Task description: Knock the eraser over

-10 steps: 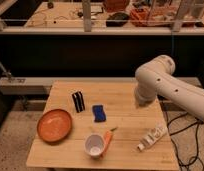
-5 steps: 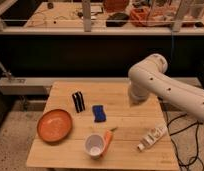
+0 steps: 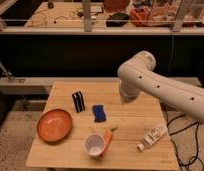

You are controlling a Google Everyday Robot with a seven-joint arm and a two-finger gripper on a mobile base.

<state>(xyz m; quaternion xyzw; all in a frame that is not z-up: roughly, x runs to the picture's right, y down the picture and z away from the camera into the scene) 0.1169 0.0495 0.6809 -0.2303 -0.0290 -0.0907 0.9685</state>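
Observation:
The eraser [image 3: 78, 101] is a small black block with pale stripes. It stands upright on the wooden table [image 3: 140, 117], left of centre near the back. My white arm reaches in from the right and bends down over the table's back right. The gripper [image 3: 126, 98] is at the arm's lower end, mostly hidden behind the arm, well to the right of the eraser and apart from it.
A blue rumpled pad [image 3: 99, 113] lies just right of the eraser. An orange plate [image 3: 54, 125] sits at the left. A white cup [image 3: 95, 145] and an orange carrot [image 3: 108, 141] are at the front. A white tube [image 3: 152, 137] lies at the right front.
My arm has swung left, further over the table toward its middle. The eraser and the other things have not moved.

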